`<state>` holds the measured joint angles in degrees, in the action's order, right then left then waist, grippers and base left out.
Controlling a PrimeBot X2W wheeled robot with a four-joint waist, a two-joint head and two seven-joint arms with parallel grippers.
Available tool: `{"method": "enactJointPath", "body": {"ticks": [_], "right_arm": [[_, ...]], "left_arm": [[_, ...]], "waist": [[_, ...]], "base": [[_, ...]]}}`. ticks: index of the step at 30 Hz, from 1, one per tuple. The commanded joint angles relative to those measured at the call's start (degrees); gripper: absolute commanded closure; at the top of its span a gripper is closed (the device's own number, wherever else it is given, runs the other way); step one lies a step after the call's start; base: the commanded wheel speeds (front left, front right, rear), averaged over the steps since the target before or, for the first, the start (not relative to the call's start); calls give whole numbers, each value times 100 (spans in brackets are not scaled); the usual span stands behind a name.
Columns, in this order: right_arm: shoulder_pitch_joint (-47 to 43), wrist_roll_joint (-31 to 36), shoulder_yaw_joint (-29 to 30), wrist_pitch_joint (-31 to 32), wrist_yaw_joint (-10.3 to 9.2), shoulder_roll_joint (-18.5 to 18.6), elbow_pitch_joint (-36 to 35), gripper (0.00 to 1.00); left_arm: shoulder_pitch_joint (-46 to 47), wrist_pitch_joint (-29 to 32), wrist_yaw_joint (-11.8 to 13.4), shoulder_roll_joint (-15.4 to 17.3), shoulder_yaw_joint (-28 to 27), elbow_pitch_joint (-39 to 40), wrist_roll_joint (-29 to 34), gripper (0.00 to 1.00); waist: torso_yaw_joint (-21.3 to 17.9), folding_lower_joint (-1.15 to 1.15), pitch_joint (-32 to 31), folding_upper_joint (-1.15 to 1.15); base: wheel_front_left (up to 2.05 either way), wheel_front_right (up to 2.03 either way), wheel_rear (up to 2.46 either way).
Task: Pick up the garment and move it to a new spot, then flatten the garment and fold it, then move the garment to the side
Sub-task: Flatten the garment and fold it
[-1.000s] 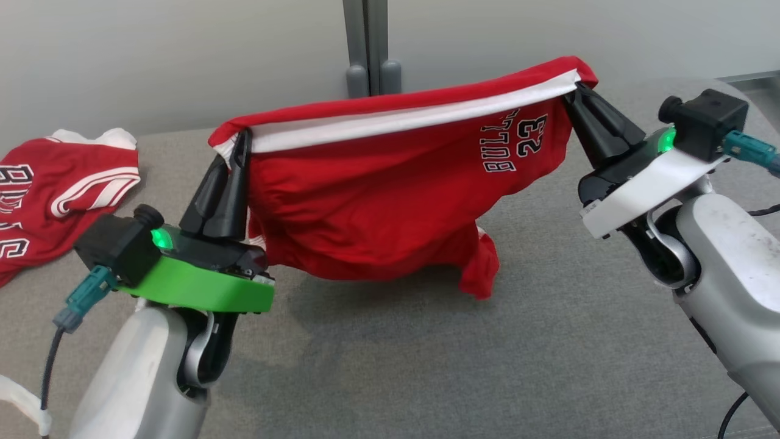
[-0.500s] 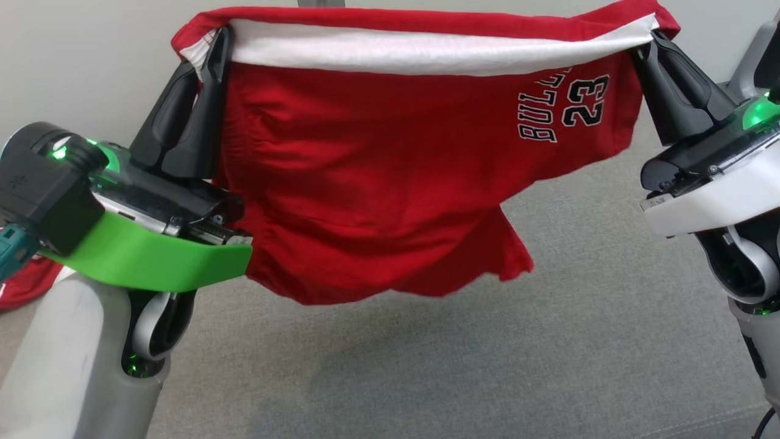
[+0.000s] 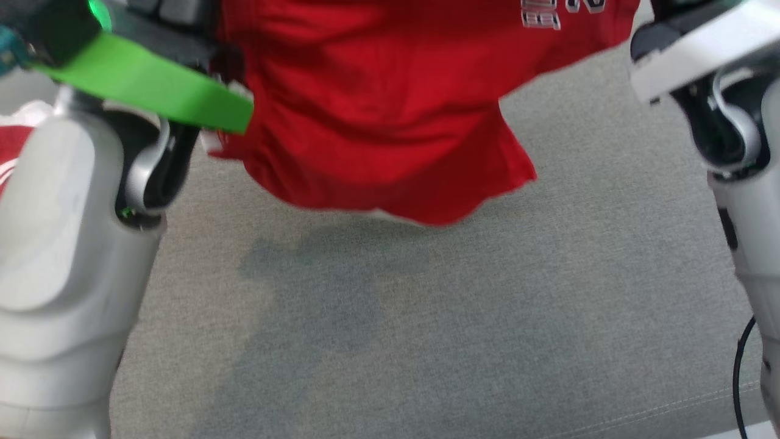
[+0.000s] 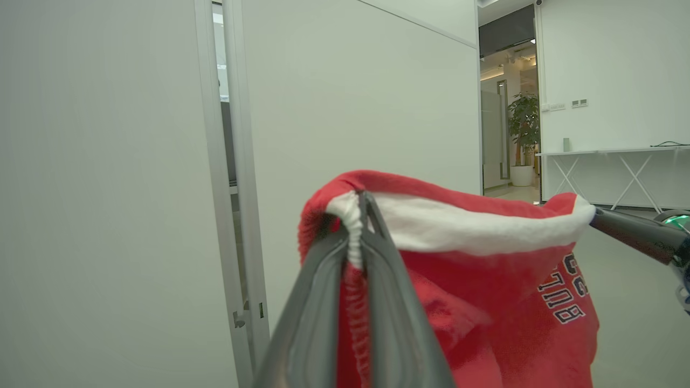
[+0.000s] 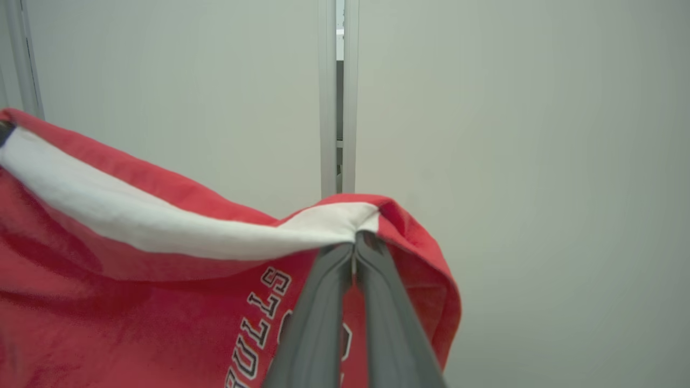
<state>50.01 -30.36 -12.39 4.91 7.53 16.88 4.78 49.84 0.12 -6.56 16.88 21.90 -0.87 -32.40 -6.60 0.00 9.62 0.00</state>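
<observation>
Up in the air over the grey padded surface, the red garment is strung out between both grippers like washing on a line. It's held by its top edge, where a white band runs across under a red rim. The left gripper has its two dark fingers clamped tight on the gathered, ribbed corner at one end, with the cloth bunched right in the pinch. The right gripper is doing the same at the other end, fingers pressed together on the corner where the band stops and a bit of red flopping over the tips. In the left wrist view you can also see one of the right gripper's fingers poking into the far corner. The BULLS lettering sits near the right gripper's end. From the head camera the body of the garment hangs down in loose folds between the two wrists — green plate on the left one, white plate on the right — and it throws a shadow on the surface below. The frame's a bit blurry, but I can tell the lowest hem clears the surface. A second red garment peeks in at the left edge, lying on the surface behind the left forearm. Beyond the fingers it's pale wall panels, plus a potted plant and a white table way off in the room.
</observation>
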Motion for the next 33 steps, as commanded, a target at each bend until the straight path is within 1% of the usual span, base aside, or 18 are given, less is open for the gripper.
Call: {"method": "enactJointPath", "body": {"ticks": [1,6,9,11,13,15,17,19,22,25,28,31,33], "right_arm": [[383,162,-49,-122,-8,19,243,100],[1739,563,-204,-696,-8,-154,1460,100],[2183,783,-311,-1009,-8,-246,2087,100],[2269,881,-417,-1212,-8,-336,2463,100],[2192,885,-562,-1395,-8,-406,2780,100],[2052,985,-784,-1563,-8,-383,3049,100],[1902,900,-967,-1699,-8,-424,3247,100],[1717,840,-1139,-1812,-8,-436,3369,100],[1437,744,-1324,-1930,-8,-355,3430,100],[1096,638,-1435,-1987,-8,-307,3325,100],[778,533,-1442,-2005,-8,-199,3093,100],[300,427,-1363,-2011,-8,-72,2686,100],[-4,527,-1294,-2014,-8,62,2369,100]], "left_arm": [[418,-110,-37,-41,-3,-240,56,100],[1733,-707,-72,-263,85,-1417,272,100],[2126,-993,-92,-368,219,-2018,295,100],[2189,-1149,-90,-450,302,-2371,204,100],[2061,-1275,-96,-480,379,-2678,124,100],[1864,-1368,-99,-459,546,-2907,54,100],[1664,-1439,-101,-407,737,-3014,-26,100],[1401,-1499,-101,-335,852,-3016,-173,100],[934,-1534,-102,-220,903,-2869,-321,100],[499,-1533,-102,-100,747,-2390,-104,100],[-77,-1530,-102,-147,525,-1881,63,100],[-664,-1531,-103,-253,388,-1352,171,100],[-1073,-1532,-101,-277,293,-1029,242,100]], "waist": [[43,0,675,0],[75,0,1084,0],[99,0,1291,0],[116,0,1398,0],[129,0,1483,0],[130,0,1545,0],[123,0,1582,0],[107,0,1597,0],[87,0,1579,0],[92,0,1495,0],[101,0,1340,0],[127,0,1097,0],[110,0,912,0]], "base": [[0,0,0],[0,0,0],[0,0,0],[0,0,0],[0,0,0],[0,0,0],[0,0,0],[0,0,0],[0,0,0],[0,0,0],[0,0,0],[0,0,0],[0,0,0]]}}
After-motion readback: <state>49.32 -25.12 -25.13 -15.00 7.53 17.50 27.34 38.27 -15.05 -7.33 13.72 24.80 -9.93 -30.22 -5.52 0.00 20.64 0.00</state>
